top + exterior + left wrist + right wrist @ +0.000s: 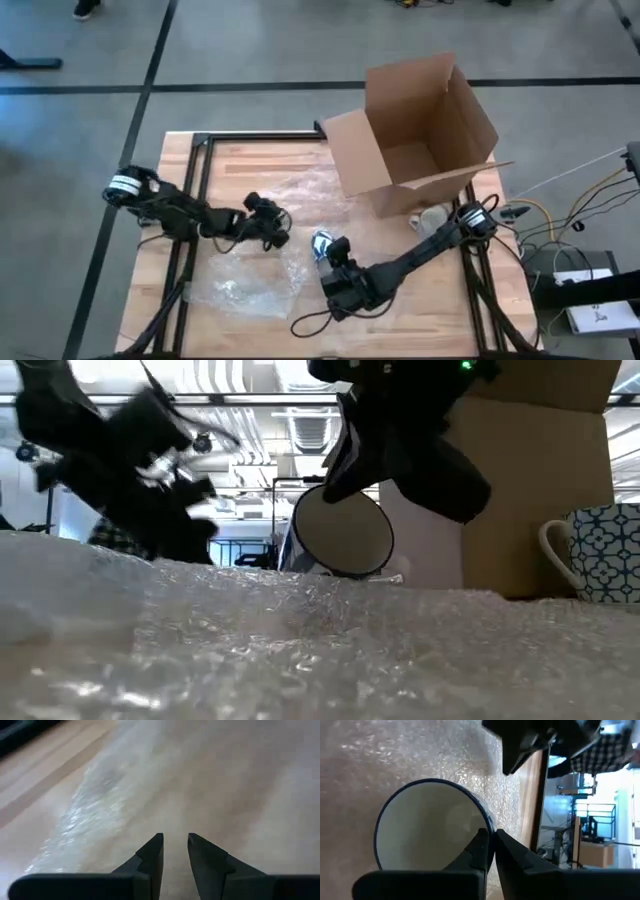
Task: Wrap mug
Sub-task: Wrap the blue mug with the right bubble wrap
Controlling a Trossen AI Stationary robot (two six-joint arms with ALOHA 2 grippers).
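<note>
My right gripper sits at the near middle of the wooden tabletop, its fingers pinched narrow on the rim of a white mug with a blue lip, one finger inside the wall and one outside. I hold that mug just over the clear sheet of bubble wrap, right of the sheet's near patch. It is tipped on its side: its long axis runs roughly level, and the mouth faces the near edge of the tabletop (in the low view the open circle looks almost straight at the camera).

I judge this to be the placing step: the mug is carried but not yet laid down for rolling. The next move calls for lowering it onto the wrap, lying on its side, then letting go of the rim so a free edge of film can be folded over it.

Left of the mug, my left gripper hangs low over the wrap with its fingers a narrow gap apart, holding nothing.

Farther right, a second mug with a blue pattern stands upright beside the open brown cardboard box at the far right.
</note>
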